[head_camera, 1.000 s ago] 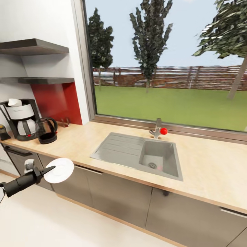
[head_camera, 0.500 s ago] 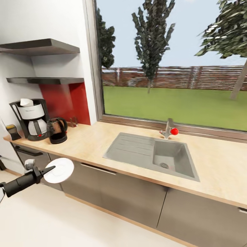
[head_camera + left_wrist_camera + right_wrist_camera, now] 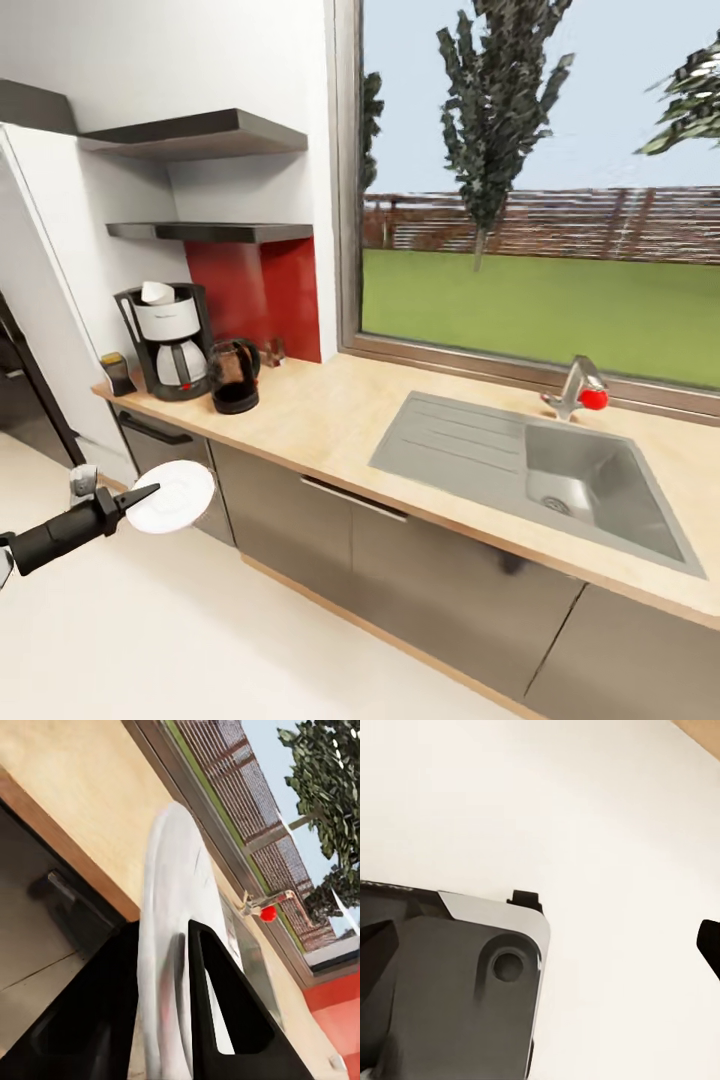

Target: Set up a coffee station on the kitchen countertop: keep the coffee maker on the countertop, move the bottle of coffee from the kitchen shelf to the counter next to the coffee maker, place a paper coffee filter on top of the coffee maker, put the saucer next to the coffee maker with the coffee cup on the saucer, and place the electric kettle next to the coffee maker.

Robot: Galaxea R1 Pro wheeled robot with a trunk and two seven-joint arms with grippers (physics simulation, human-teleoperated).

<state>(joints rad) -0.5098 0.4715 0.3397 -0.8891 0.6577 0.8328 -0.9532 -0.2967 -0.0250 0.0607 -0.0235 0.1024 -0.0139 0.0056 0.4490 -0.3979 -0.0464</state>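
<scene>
Left gripper (image 3: 138,497): black tapered fingers clamped on the rim of the saucer (image 3: 172,496), low in front of the cabinets.
Saucer: flat, round, smooth white disc, off the counter.
Right gripper: black tip at the right wrist view's edge over pale floor; grip cannot be told.
Kitchen countertop (image 3: 330,425): pale tan wood-look slab over grey drawer fronts.
Steel sink (image 3: 535,475): matte grey, ribbed drainer.
Electric kettle (image 3: 235,376): rounded dark glassy jug, just beside the coffee maker (image 3: 167,341).
Coffee maker: boxy black, steel carafe, white paper coffee filter (image 3: 156,292) on top.
Kitchen shelf (image 3: 210,231): thin dark glossy board.
</scene>
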